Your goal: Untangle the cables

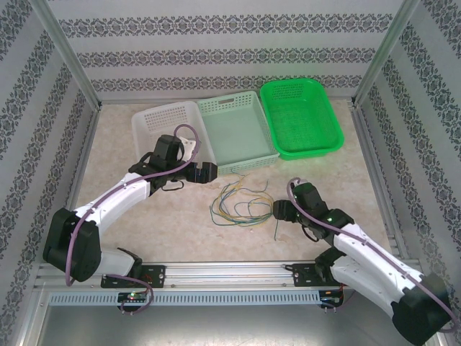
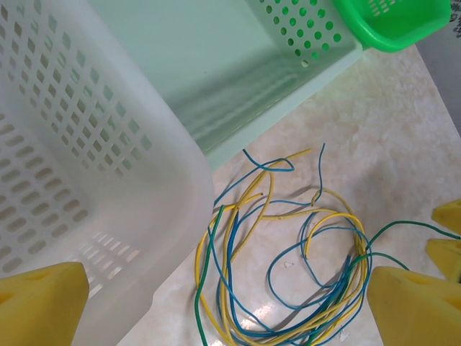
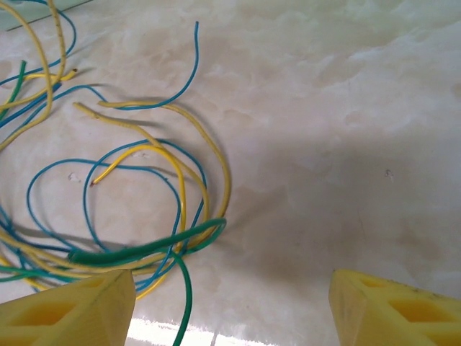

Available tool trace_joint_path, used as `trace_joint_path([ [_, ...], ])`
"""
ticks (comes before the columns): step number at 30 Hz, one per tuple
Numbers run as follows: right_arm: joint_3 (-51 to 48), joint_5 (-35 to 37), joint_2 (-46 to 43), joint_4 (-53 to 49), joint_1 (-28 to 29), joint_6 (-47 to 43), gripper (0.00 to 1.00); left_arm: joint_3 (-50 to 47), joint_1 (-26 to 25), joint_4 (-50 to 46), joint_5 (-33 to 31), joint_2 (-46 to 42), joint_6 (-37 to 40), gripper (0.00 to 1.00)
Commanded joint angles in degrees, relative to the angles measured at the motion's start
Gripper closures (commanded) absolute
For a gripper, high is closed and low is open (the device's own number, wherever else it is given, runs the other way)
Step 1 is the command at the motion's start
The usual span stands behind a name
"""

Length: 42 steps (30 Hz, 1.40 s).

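Well, left gripper (image 2: 223, 288) & right gripper (image 3: 232, 288) both released; right may pinch several thin green/blue/yellow wire cables (image 3: 144, 252) lower left, tightening tangle.

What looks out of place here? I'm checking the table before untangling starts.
Only the cables: green, blue and yellow strands lie looped over each other in a heap on the table, before the pale green basket. Nothing looks damaged.

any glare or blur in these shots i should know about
Top external: the green basket is overbright. Left wrist: the white basket up close looks soft. Right wrist: glare on the table at the bottom edge, a broad soft shadow right of the cables.
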Motion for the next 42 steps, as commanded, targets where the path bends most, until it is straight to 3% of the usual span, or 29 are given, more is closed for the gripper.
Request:
trace_joint_path([
  [1,0.1,3.9,5.3,7.9,0.7,0.6,0.27,0.3,-0.7,3.1,1.0,0.4,-1.3,0.00],
  [6,3.3,3.9,15.7,12.5,0.8,0.3,0.29,-0.2,-0.7,4.1,1.0,0.3,-1.8,0.00],
  [9,4.7,3.5,18.6,14.6,0.8,0.8,0.36,-0.3,-0.8,4.2,1.0,0.4,-1.7,0.00],
  [15,3.9,5.5,16.9,17.0,1.3,-0.8,0.86,-0.6,-0.9,4.6,0.6,0.8,-1.5,0.00],
  [18,4.6,7.4,13.8,14.4,2.0,-3.3,0.98,-0.7,-1.0,5.3,0.7,1.5,-1.7,0.00],
  [29,15.0,11.2,0.5,3.7,4.9,-11.3,1.00,1.5,-3.9,3.9,-2.8,1.9,0.7,0.00],
  [34,20.1,9.3,2.5,2.0,5.6,-13.1,1.00,4.1,-9.4,2.8,-5.5,1.3,6.6,0.00],
  [42,25.1,10.3,7.6,2.0,6.3,-14.4,1.00,7.1,-15.2,7.0,-2.9,3.6,11.0,0.00],
])
